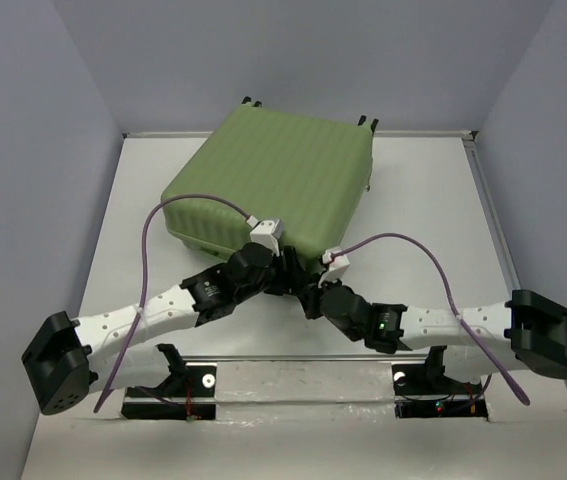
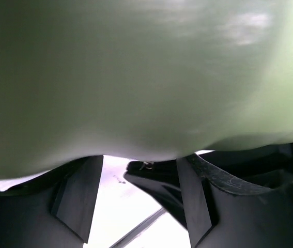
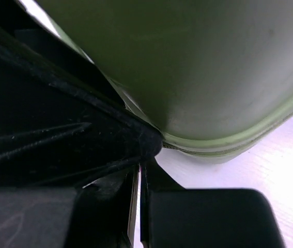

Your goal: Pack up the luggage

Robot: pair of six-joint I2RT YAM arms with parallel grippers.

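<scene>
The luggage (image 1: 273,170) is a sage-green ribbed hard-shell suitcase lying closed and skewed on the white table, its small black wheels (image 1: 367,121) at the far edge. Both arms meet at its near corner. My left gripper (image 1: 281,262) is open right under the smooth green shell (image 2: 136,77), with a dark finger (image 2: 79,199) on each side of a bright gap. The black tip of the right gripper (image 2: 154,178) pokes into that gap. My right gripper (image 3: 140,170) is shut beside the rounded corner seam of the luggage (image 3: 198,67). Whether anything thin lies between its tips does not show.
The table (image 1: 433,200) has a low raised rim along its back and right sides, with grey walls close around it. Lilac cables (image 1: 168,215) arch above both forearms. The two arm bases (image 1: 188,385) sit at the near edge.
</scene>
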